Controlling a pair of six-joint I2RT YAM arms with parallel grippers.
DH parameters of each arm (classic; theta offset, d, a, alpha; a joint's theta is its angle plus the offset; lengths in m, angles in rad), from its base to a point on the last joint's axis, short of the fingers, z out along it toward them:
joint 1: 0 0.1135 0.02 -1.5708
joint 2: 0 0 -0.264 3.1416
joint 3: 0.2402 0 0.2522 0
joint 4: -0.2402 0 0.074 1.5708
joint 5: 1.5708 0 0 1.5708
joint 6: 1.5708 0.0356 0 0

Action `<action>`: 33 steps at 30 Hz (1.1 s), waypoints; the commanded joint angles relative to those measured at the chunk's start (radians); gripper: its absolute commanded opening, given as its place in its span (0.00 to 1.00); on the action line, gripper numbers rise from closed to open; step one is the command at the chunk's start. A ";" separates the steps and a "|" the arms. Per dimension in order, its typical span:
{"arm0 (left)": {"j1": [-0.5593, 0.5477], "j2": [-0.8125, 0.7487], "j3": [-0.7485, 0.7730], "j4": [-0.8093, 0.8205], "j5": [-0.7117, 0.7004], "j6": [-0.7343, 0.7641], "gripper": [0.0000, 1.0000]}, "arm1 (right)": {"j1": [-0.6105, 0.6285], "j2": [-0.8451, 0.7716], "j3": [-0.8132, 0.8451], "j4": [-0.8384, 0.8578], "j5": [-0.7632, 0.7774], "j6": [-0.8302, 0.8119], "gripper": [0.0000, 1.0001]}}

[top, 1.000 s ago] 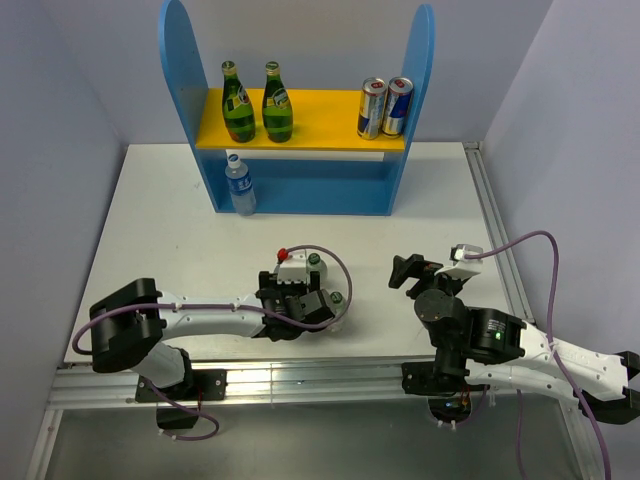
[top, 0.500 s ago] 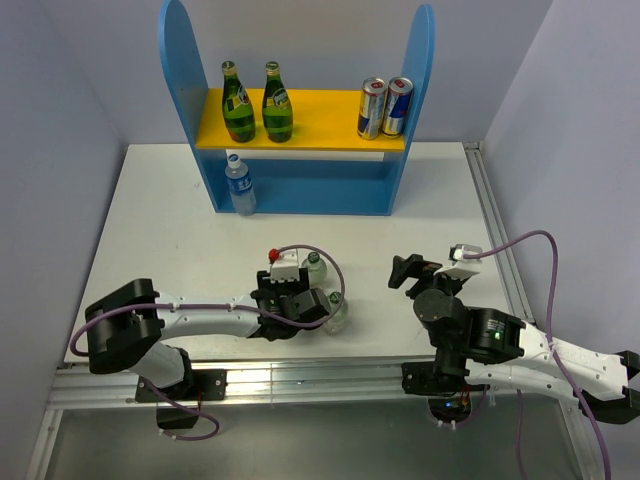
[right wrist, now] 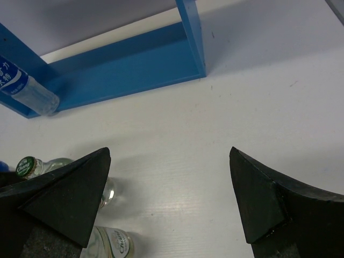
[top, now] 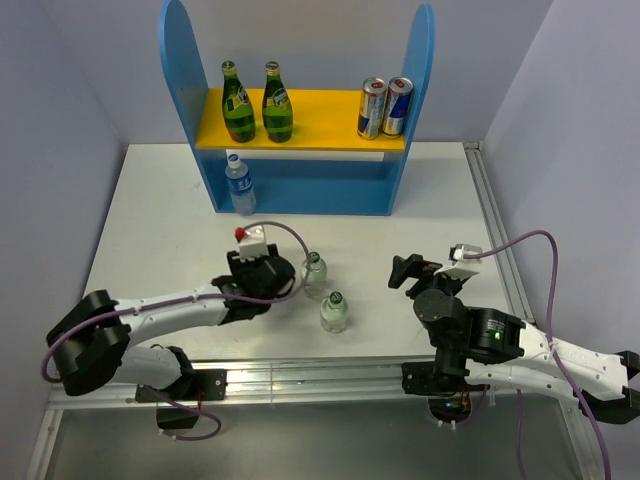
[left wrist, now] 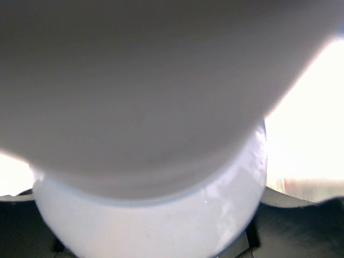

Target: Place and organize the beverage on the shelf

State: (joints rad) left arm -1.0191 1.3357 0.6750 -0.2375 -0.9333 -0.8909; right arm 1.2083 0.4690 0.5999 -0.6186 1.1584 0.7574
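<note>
Seen from above, the shelf (top: 320, 185) is set at the far edge of the table (top: 160, 230). Two green bottles (top: 239, 110) are lined up on the left of its yellow board and two cans (top: 372, 108) on the right. A water bottle (top: 240, 186) is stood on the blue base, against the left panel. In front of the shelf, near mid-table, the left claw (top: 292, 282) is carrying a pale object, to the left of a small clear bottle (top: 314, 275) with a green cap, which is seen upright. A second bottle (top: 334, 312) of the same kind is stood just beside it, nearer the arms. The right claw (top: 403, 272) is held with its jaws apart, to the right of both bottles.

In the left wrist view, the frame is filled by the pale, blurred body of an object (left wrist: 150, 226), which is clamped between the dark fingers (left wrist: 301, 226) at the lower corners.

In the right wrist view, the right claw (right wrist: 166, 204) is shown spread wide above the table. The blue base of the shelf (right wrist: 123, 75) is seen beyond it, with the water bottle (right wrist: 29, 91) at its left end. The green-capped bottle (right wrist: 32, 165) and the second bottle (right wrist: 110, 243) are partly hidden behind the left finger.
</note>
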 commanded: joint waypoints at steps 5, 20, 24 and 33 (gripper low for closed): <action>0.285 -0.058 0.023 0.463 0.123 0.329 0.00 | 0.004 0.000 -0.006 0.037 0.014 -0.006 0.98; 0.517 0.364 0.314 0.724 0.257 0.435 0.00 | 0.004 0.002 -0.008 0.040 0.012 -0.010 0.98; 0.534 0.411 0.377 0.719 0.265 0.443 0.00 | 0.005 0.005 -0.006 0.043 0.011 -0.015 0.98; 0.551 0.494 0.466 0.724 0.241 0.446 0.00 | 0.005 0.007 -0.008 0.051 0.009 -0.021 0.98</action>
State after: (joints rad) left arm -0.4801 1.8477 1.0657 0.3328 -0.6563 -0.4568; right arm 1.2087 0.4694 0.5961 -0.5941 1.1542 0.7368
